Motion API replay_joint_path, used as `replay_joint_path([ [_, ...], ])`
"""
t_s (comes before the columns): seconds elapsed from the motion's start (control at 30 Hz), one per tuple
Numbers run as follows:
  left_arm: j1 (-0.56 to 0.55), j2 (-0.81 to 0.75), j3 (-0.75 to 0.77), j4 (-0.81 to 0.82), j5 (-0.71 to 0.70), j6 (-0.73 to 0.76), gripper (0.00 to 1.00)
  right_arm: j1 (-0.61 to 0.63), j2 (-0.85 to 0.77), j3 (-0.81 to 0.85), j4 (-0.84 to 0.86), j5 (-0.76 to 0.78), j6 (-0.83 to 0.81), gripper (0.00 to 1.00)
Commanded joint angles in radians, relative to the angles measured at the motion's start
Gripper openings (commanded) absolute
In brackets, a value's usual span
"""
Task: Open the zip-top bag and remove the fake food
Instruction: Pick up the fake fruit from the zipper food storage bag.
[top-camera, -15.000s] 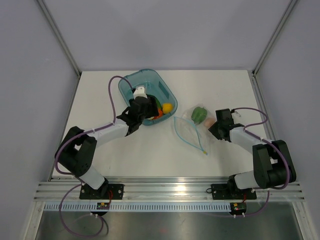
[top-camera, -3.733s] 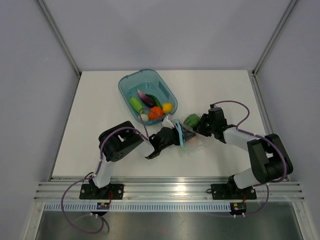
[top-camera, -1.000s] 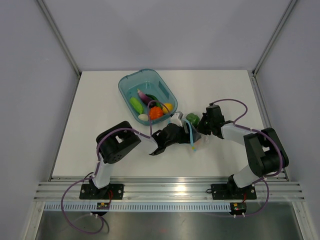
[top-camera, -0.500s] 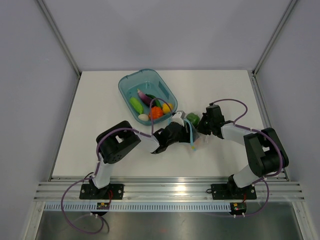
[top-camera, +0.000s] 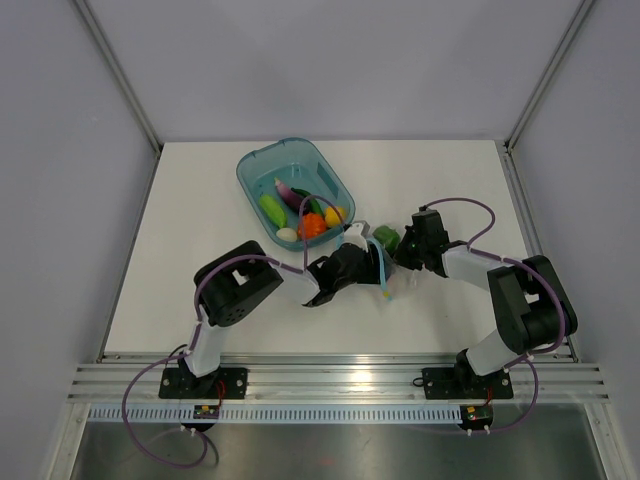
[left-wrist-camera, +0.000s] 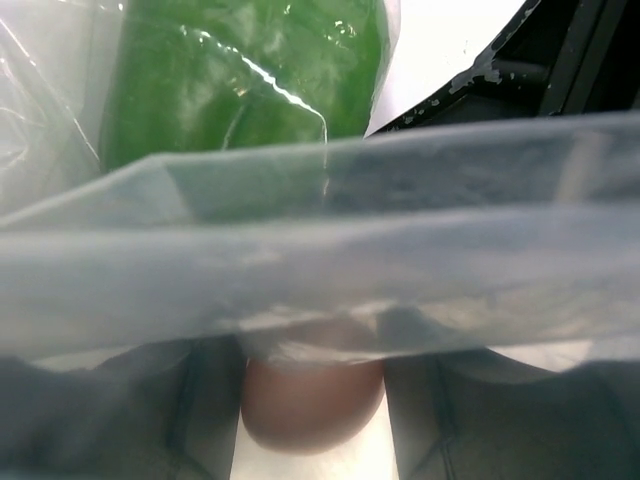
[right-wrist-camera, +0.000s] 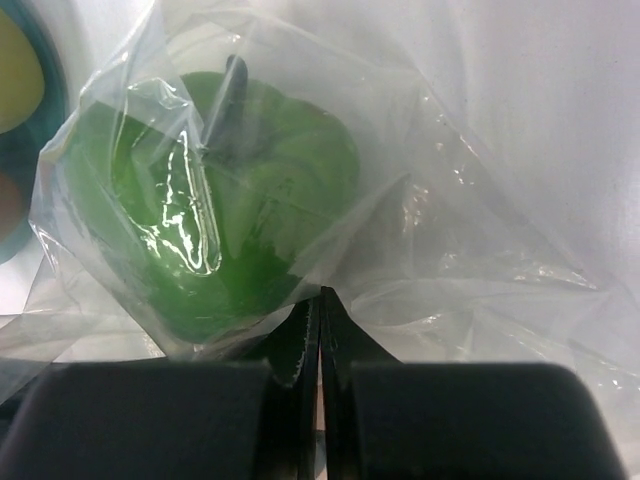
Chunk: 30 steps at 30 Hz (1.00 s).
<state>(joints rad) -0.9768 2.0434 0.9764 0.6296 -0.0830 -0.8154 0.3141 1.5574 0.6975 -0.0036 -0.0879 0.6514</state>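
Left claw: the left gripper (top-camera: 362, 262) sat at the bag's mouth with its jaws partly apart; a pale pinkish rounded piece sat between them.
Right claw: the right gripper (right-wrist-camera: 320, 335) was closed tight, pinching the film of the clear, crinkly zip-top bag (right-wrist-camera: 480, 260).
Bag: it lay on the white table (top-camera: 200, 220) between the two grippers, its light blue zip strip (top-camera: 381, 268) raised.
Contents: a glossy green plastic toy pepper (right-wrist-camera: 220, 220) was inside; a pale pinkish rounded piece (left-wrist-camera: 312, 405) lay near it.
Tub: just beyond, the translucent teal plastic tub (top-camera: 252, 170) held a purple eggplant (top-camera: 290, 192), a yellow lemon (top-camera: 337, 214) and an orange-red piece (top-camera: 312, 226).
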Motion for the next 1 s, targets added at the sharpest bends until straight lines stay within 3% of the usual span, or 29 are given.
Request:
replay_joint_path([
  [0.0,0.004,0.041,-0.07,-0.151,-0.031,0.025,0.45,0.011,0.006,0.036,-0.039,0.057,0.001,0.01],
  [0.07,0.009,0.026,-0.087,-0.134,-0.023,0.021,0.51,0.013,-0.005,0.036,-0.058,0.082,0.016,0.0],
  [0.17,0.013,0.006,-0.13,-0.084,-0.02,0.012,0.71,0.011,-0.014,0.03,-0.061,0.123,0.022,0.0],
  [0.5,0.016,0.024,-0.16,-0.047,-0.02,0.018,0.9,0.011,-0.013,0.031,-0.062,0.112,0.017,0.0],
  [0.73,0.02,0.026,-0.205,0.051,-0.017,0.055,0.94,0.011,-0.011,0.031,-0.062,0.119,0.016,0.0],
  [0.97,0.026,0.04,-0.326,0.294,-0.018,0.114,0.98,0.011,-0.003,0.037,-0.068,0.129,0.021,0.0],
])
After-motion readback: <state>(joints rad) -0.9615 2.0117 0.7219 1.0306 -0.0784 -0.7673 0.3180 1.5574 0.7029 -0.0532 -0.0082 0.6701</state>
